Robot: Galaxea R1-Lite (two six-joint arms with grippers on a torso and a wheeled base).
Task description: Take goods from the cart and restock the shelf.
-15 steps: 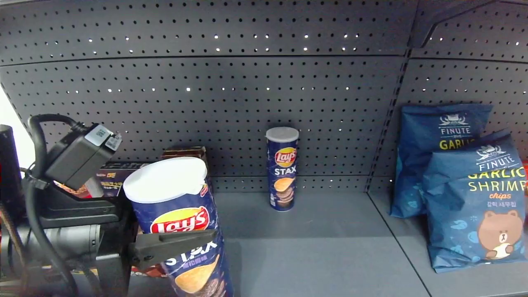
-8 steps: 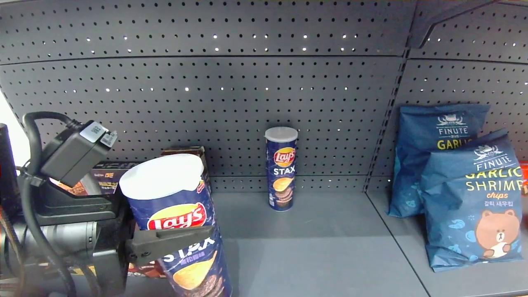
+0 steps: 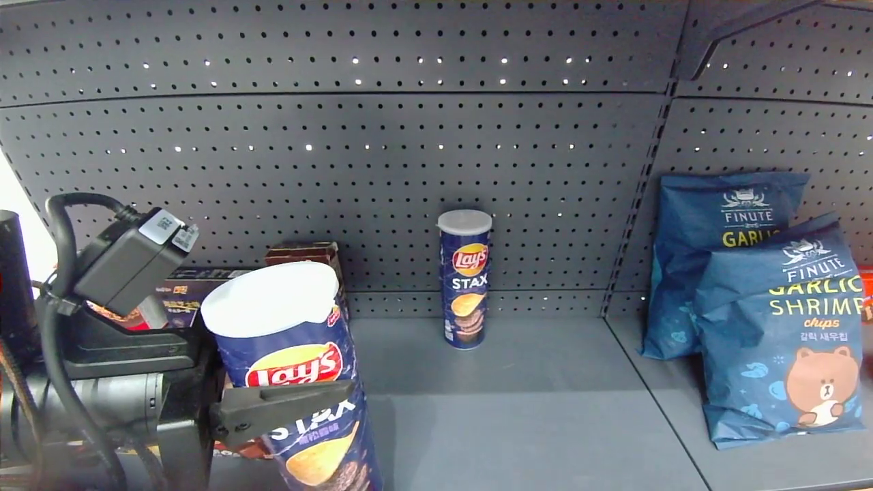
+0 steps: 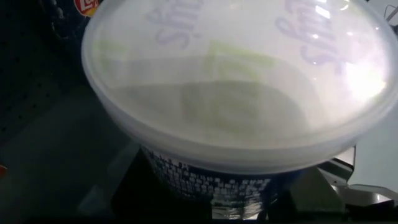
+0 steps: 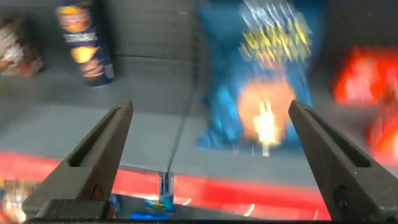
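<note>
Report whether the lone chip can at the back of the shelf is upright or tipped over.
Upright. The chip can stands on its base on the shelf, with its lid on top and its label level.

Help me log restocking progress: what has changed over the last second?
Only the open right gripper has clearly moved, rising a little. The left gripper stays shut on the held chip can, which only wobbled slightly and ended about where it began, over the front left of the shelf. The standing chip can at the back and the blue chip bags kept their places.
</note>
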